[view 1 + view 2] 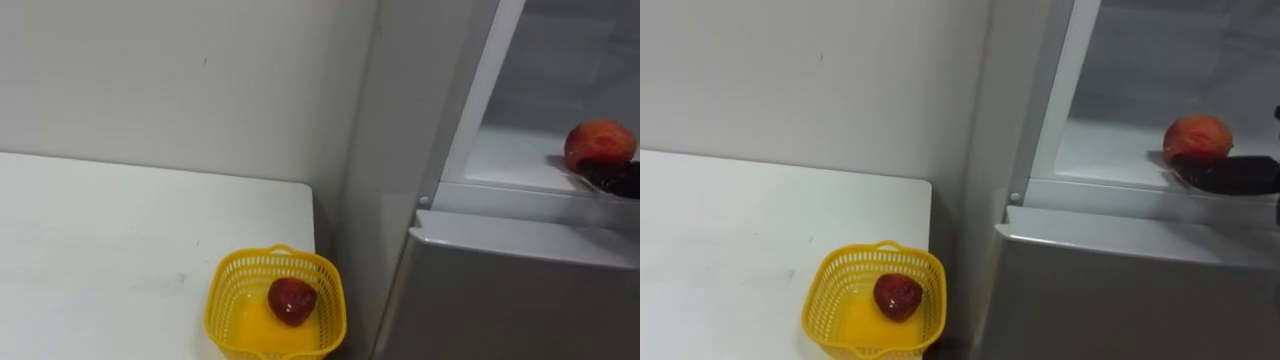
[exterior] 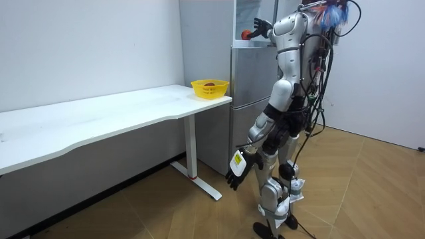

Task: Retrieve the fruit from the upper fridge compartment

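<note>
A red-orange round fruit (image 1: 599, 144) lies on the white shelf (image 1: 510, 160) of the open upper fridge compartment. My right hand (image 1: 615, 180) reaches in from the right, its dark fingers stretched straight along the front and underside of the fruit, touching it and not curled round it. In the room view the same right hand (image 2: 259, 28) is raised at the fridge with its fingers spread next to the fruit (image 2: 246, 33). My left hand (image 2: 237, 174) hangs relaxed at my side. I stand close in front of the fridge.
A yellow plastic basket (image 1: 245, 275) sits at the white table's (image 1: 120, 230) corner beside the fridge, with a dark red fruit (image 1: 291, 299) in it. The shut lower fridge door (image 1: 510, 290) is right below the shelf. The grey fridge wall (image 1: 390, 150) stands between table and compartment.
</note>
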